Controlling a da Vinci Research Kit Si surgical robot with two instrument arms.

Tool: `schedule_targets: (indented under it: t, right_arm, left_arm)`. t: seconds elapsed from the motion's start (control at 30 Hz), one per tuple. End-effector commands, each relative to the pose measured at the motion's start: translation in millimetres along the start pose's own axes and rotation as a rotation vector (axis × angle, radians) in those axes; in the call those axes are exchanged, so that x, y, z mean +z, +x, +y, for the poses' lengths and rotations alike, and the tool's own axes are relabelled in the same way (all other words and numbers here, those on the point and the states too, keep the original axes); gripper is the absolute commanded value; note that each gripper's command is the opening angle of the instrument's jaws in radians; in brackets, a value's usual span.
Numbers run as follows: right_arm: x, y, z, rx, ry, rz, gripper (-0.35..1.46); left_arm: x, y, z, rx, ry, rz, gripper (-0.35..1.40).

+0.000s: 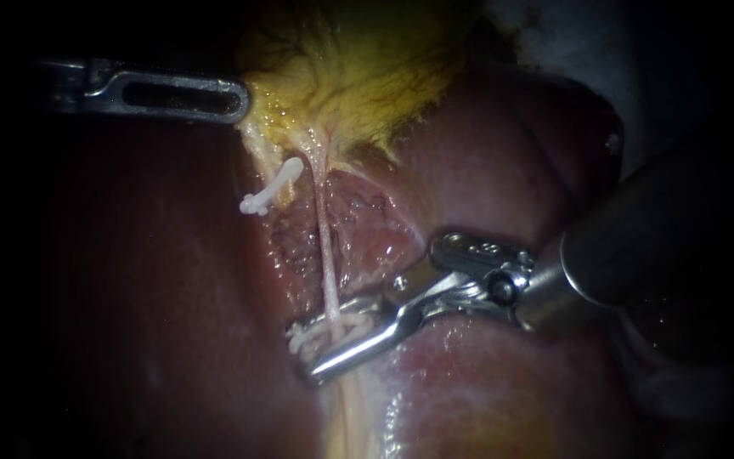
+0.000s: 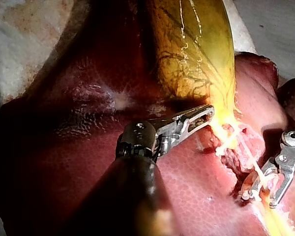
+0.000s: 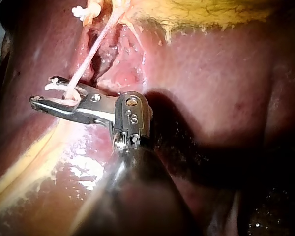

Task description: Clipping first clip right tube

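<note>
- Where the right tube [image 1: 324, 255] runs as a thin pale strand from the gallbladder [image 1: 367, 68] down across the liver [image 1: 129, 297], the right instrument [image 1: 302, 350] straddles it, one jaw on each side.
- Both jaws press on a white clip [image 1: 324, 336] held between them, its legs apart around the tube.
- A second clip [image 1: 272, 189] lies higher up, just beside the tube.
- The left instrument [image 1: 238, 99] touches the gallbladder's yellow edge; whether it grips that tissue I cannot tell.
</note>
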Motion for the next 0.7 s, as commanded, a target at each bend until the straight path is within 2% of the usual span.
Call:
schedule_targets:
  t: [0.03, 0.13, 0.2, 0.7]
  right_arm:
    - [-0.1, 0.0, 0.0, 0.006, -0.001, 0.000, -0.03]
    - [-0.1, -0.1, 0.0, 0.018, 0.000, 0.000, -0.17]
    - [-0.1, -0.1, 0.0, 0.053, 0.000, -0.001, -0.35]
    - [-0.3, -0.2, 0.0, 0.076, 0.008, -0.010, -0.35]
  left_arm:
    - [0.0, 0.0, 0.0, 0.000, 0.000, 0.000, -0.35]
    - [0.0, 0.0, 0.0, 0.000, 0.000, 0.000, -0.35]
    - [0.0, 0.0, 0.0, 0.000, 0.000, 0.000, -0.35]
    - [0.0, 0.0, 0.0, 0.000, 0.000, 0.000, -0.35]
